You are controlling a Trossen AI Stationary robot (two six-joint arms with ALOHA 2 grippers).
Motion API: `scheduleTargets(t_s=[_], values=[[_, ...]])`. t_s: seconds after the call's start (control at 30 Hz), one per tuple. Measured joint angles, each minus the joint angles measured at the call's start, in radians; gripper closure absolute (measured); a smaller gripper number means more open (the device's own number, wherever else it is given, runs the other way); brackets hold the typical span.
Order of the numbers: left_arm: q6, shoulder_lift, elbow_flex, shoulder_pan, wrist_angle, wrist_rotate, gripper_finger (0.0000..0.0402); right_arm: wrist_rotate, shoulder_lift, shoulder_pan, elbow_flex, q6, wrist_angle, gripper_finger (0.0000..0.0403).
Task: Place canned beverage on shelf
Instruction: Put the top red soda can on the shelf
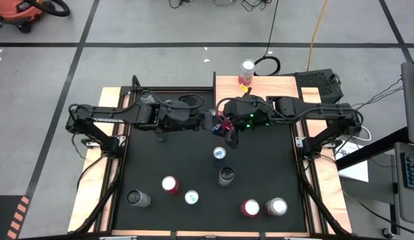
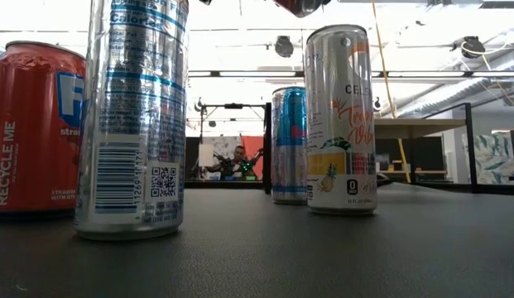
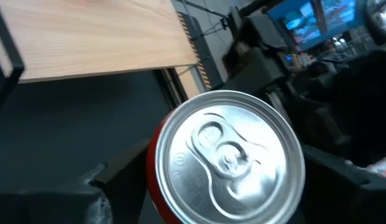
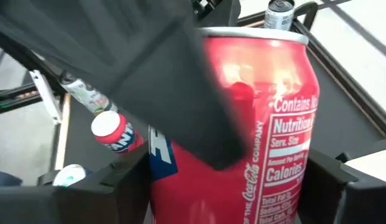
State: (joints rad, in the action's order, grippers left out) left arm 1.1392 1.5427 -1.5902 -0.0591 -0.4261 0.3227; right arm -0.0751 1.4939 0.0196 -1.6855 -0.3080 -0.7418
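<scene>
Two claws of mine meet on one red can [image 1: 221, 124].

My left gripper [image 1: 210, 123] is letting go of it and my right gripper [image 1: 228, 129] clamps it above the black mat [image 1: 260, 173], with the shelf [image 1: 260, 85] just beyond my right claw.

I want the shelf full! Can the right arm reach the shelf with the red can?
Probably yes. The right pincer grips the red can right beside the shelf, bare but for a lone can. The left pincer crowds the red can, though.
</scene>
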Motion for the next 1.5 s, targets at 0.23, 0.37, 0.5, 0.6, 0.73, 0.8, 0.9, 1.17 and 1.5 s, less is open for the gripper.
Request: scheduleTargets(t_s=[0.23,0.37,0.5,0.6,0.73,0.8,0.9,1.17,1.5], values=[[-0.043,-0.04,-0.003,0.0,0.03,-0.009,0.0014,0.039,-0.039,-0.004,0.002,-0.001,-0.01,0.0124],[-0.128,-0.081,-0.003,0.0,0.071,-0.004,0.0012,0.066,-0.088,-0.014,0.002,-0.002,-0.042,0.0124],[-0.278,-0.12,-0.003,-0.001,0.125,-0.026,0.0011,0.083,-0.145,-0.025,0.002,0.01,-0.079,0.0124],[-0.353,-0.139,-0.003,-0.002,0.133,-0.056,0.0011,0.109,-0.197,-0.033,0.002,0.006,-0.083,0.0124],[-0.426,-0.149,-0.003,-0.002,0.134,-0.089,0.0011,0.125,-0.252,-0.031,0.005,-0.014,-0.082,0.0124],[-0.483,-0.152,-0.003,-0.002,0.135,-0.11,0.0011,0.134,-0.278,-0.023,0.027,-0.035,-0.058,0.0124],[-0.494,-0.15,-0.002,-0.002,0.134,-0.135,0.0011,0.179,-0.311,-0.014,0.092,-0.081,0.041,0.0124],[-0.493,-0.15,-0.002,-0.002,0.134,-0.189,0.0011,0.31,-0.366,0.029,0.362,-0.185,0.535,0.0124],[-0.492,-0.15,-0.001,-0.032,0.138,-0.288,0.001,0.252,-0.353,0.028,0.55,-0.249,1.022,0.0124]])
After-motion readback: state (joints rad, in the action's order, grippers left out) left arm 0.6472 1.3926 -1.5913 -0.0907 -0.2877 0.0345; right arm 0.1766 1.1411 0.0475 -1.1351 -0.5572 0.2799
